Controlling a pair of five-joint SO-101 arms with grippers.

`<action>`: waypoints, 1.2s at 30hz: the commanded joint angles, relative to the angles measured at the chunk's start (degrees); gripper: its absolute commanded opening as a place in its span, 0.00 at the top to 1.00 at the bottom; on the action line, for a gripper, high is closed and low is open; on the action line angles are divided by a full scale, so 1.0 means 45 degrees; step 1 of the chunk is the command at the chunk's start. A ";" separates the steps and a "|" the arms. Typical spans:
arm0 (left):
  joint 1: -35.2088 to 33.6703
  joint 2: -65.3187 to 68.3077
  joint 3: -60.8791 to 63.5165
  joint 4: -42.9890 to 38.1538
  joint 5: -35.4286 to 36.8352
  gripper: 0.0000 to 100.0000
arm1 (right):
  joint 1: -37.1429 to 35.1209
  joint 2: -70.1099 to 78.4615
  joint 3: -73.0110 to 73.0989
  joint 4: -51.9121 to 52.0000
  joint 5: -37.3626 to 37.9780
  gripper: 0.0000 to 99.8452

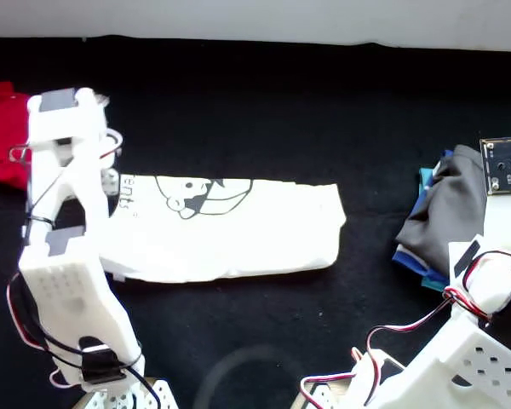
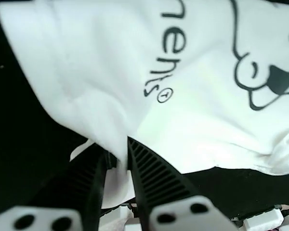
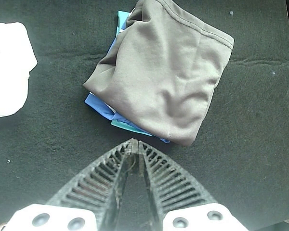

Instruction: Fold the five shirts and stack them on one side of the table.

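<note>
We've got the white shirt (image 1: 230,226) lying as a long strip mid-frame in the high view. The trick now, we reckon, is carrying its left end straight across onto the right end, low and square. Left gripper (image 2: 116,150) is pinched nearly closed on a fold of that edge. Right gripper (image 3: 134,142) is closed on nothing, just beside the grey-topped stack (image 3: 168,72) at right.

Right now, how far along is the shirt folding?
Done: a grey shirt lies folded on a blue shirt and a teal shirt, on the high view's right. In hand: the left tool pinches the white shirt at its edge, half-folded mid-table. Left: finishing and stacking it, then the red shirt at far left.
</note>
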 commanded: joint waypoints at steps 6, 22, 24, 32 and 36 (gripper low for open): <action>0.4894 -0.5695 0.2842 0.0352 0.1661 0.99 | 0.0147 -0.0147 0.0010 0.0107 0.0117 0.98; 1.1849 -0.3331 -0.0908 -0.0508 0.4786 0.99 | 0.0147 -0.0147 0.0029 0.0107 0.0098 0.98; 1.1927 -0.2276 -0.2100 -0.0508 0.4786 0.99 | 0.0147 -0.0147 0.0029 0.0107 0.0098 0.98; 1.1985 0.1201 -0.6496 -0.0391 0.5333 0.99 | 0.0127 -0.0147 0.0029 0.0107 0.0098 0.98; 1.2024 0.2256 -0.8000 -0.0391 0.5333 0.99 | 0.0127 -0.0147 0.0049 0.0107 0.0098 0.98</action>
